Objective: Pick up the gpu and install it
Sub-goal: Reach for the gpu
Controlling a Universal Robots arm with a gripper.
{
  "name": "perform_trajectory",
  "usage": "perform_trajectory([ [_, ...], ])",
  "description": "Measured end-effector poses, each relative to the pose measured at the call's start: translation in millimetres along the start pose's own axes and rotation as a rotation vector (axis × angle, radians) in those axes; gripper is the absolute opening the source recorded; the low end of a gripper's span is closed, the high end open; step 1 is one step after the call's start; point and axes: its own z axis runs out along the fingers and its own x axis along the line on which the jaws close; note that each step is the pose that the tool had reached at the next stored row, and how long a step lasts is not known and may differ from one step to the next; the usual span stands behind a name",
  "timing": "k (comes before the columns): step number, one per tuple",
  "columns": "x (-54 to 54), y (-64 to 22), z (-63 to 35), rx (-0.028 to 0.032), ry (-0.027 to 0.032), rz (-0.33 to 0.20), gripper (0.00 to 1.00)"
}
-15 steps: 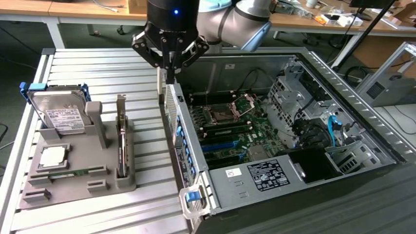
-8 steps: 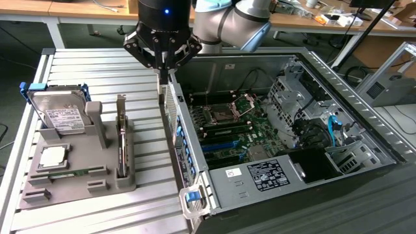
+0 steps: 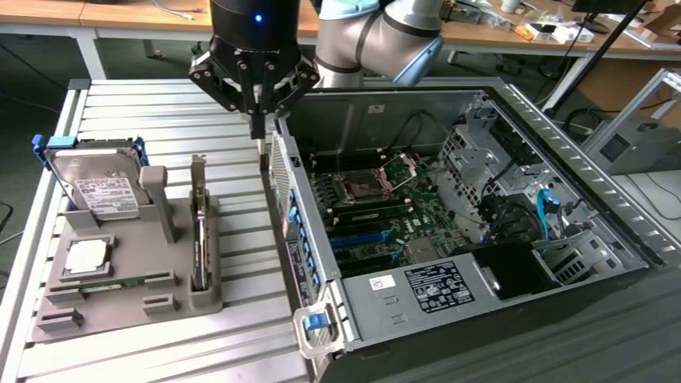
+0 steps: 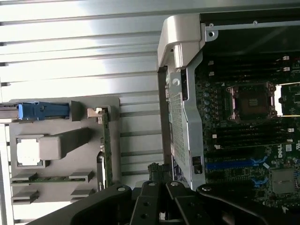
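- One gpu [image 3: 198,227]: stands on edge in grey holder [image 3: 117,307] on counter [image 3: 245,335]; long axis parallel to computer case [image 3: 372,319] wall.
- One gripper [image 3: 257,134]: jaws clenched, empty; gpu lies toward exterior view's left, lower.

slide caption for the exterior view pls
Shut gripper poised by the open computer case; gpu stands on edge in the grey holder
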Motion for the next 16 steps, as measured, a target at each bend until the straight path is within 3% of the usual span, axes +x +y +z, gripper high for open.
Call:
perform_trajectory([
  [16,28.1,-2.1,-0.8,0.0,-0.0005,0.0,0.11],
])
